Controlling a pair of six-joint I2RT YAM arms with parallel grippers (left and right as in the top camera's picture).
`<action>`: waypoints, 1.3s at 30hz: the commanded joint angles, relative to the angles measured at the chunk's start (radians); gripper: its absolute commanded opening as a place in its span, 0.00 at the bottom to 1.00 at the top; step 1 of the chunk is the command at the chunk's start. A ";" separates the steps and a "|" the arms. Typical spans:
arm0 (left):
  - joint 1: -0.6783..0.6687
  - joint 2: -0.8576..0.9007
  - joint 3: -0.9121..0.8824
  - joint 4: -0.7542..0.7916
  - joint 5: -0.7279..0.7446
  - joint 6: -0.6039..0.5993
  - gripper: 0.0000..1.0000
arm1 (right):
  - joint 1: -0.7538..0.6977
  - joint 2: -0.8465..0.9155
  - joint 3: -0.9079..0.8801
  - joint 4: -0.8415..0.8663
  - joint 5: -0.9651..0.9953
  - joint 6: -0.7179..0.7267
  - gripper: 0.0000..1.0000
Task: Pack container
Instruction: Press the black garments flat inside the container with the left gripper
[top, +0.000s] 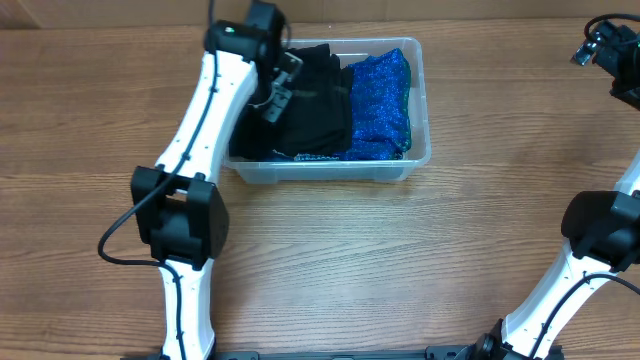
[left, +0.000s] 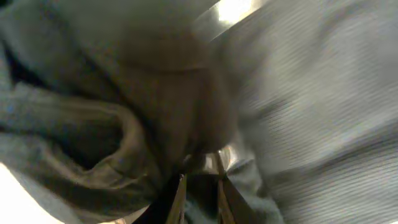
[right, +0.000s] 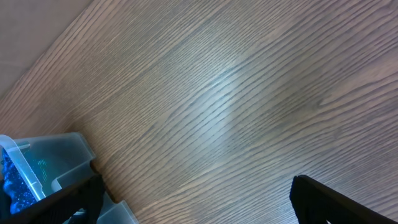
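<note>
On the left, the left gripper (top: 277, 85) is reaching into the near-left part of the container (top: 428, 110), which is sitting on the wooden table (top: 400, 260) toward the far middle. In the left wrist view its fingertips (left: 180, 198) are standing close together with a bunched fold of the black garment (top: 312, 105) running in between them, so it is looking clenched on that cloth rather than released. The garment is filling the left half of the bin, and a blue sparkly fabric (top: 380, 100) is lying packed beside it in the right half, touching it. Far to the right, the right gripper (right: 196, 183) is hovering over bare wood, well apart from the bin, with its jaws spread wide and nothing between them. The step in hand is probably tucking the black garment down. Next, the left gripper is likely needing to let go and lift straight out without dragging cloth over the rim.
</note>
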 joint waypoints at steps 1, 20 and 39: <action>0.037 0.003 -0.002 -0.009 -0.031 -0.027 0.20 | 0.002 -0.035 0.027 0.005 -0.001 0.000 1.00; -0.050 0.003 0.140 0.121 -0.006 0.026 0.28 | 0.002 -0.035 0.027 0.005 -0.001 0.000 1.00; 0.054 0.236 0.138 0.205 -0.002 -0.005 0.32 | 0.002 -0.035 0.027 0.005 -0.001 0.000 1.00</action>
